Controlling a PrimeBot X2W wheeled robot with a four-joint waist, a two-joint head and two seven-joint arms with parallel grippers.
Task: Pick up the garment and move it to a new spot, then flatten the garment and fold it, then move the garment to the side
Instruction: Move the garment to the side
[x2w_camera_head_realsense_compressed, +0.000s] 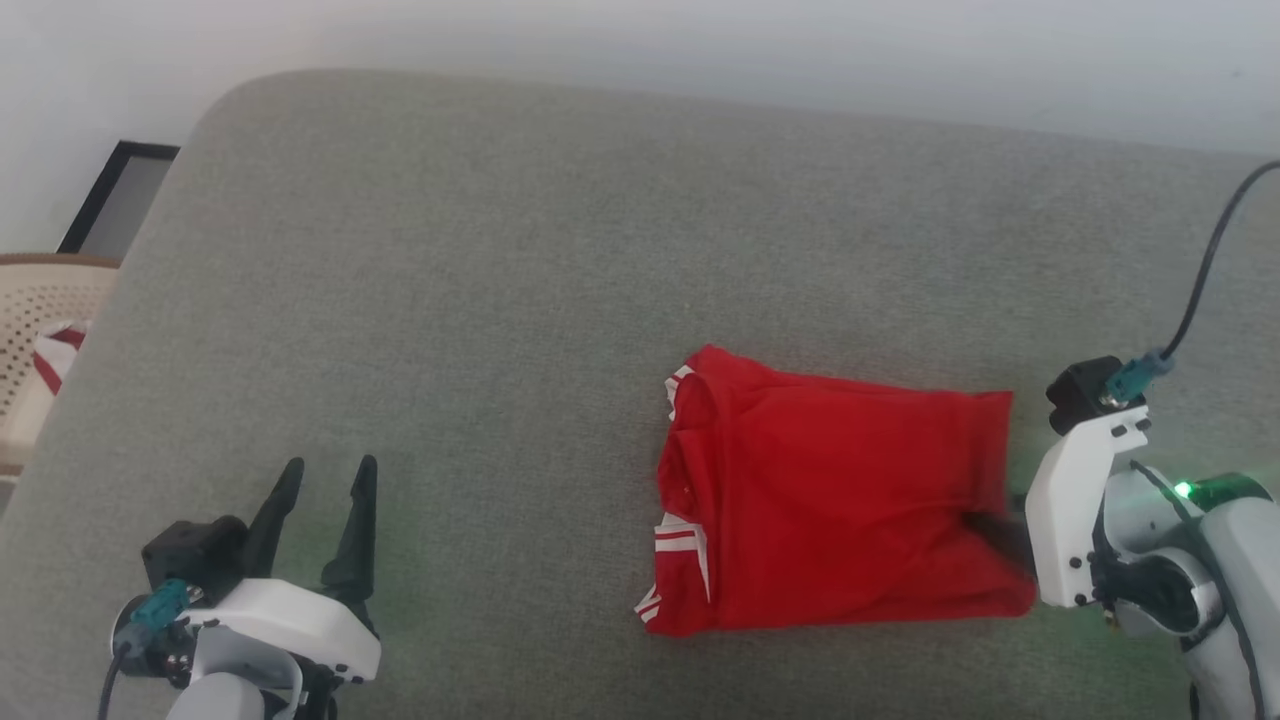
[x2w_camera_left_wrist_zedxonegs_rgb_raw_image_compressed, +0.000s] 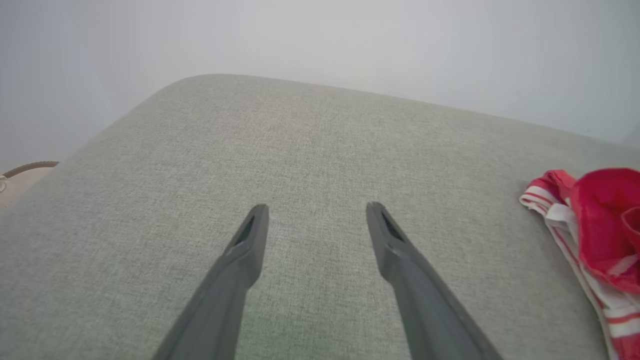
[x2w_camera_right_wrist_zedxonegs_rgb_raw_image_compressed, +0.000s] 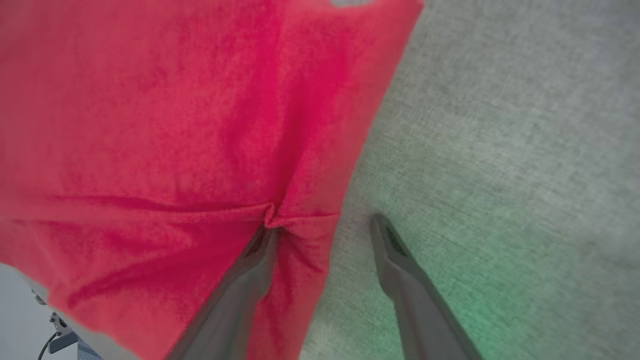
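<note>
The garment (x2w_camera_head_realsense_compressed: 840, 510), a bright red T-shirt with white striped sleeve trim, lies folded into a rough rectangle on the grey cushion (x2w_camera_head_realsense_compressed: 500, 280), right of centre. My right gripper (x2w_camera_head_realsense_compressed: 1000, 530) is at its right edge, jaws apart. In the right wrist view one finger (x2w_camera_right_wrist_zedxonegs_rgb_raw_image_compressed: 250, 270) presses into a puckered fold of the garment (x2w_camera_right_wrist_zedxonegs_rgb_raw_image_compressed: 175, 125), and the other finger (x2w_camera_right_wrist_zedxonegs_rgb_raw_image_compressed: 400, 270) rests on bare cushion beside it. My left gripper (x2w_camera_head_realsense_compressed: 320, 490) stands open at the lower left, well away from the shirt. Its wrist view has the left gripper (x2w_camera_left_wrist_zedxonegs_rgb_raw_image_compressed: 317, 207) over bare fabric and the garment's striped edge (x2w_camera_left_wrist_zedxonegs_rgb_raw_image_compressed: 595, 235) at far right.
A beige perforated basket (x2w_camera_head_realsense_compressed: 40, 320) with a red-and-white cloth scrap (x2w_camera_head_realsense_compressed: 55, 360) stands off the cushion's left side. A black-framed panel (x2w_camera_head_realsense_compressed: 120, 195) leans behind it. A dark cable (x2w_camera_head_realsense_compressed: 1205, 265) rises from my right wrist. A pale wall runs behind the cushion.
</note>
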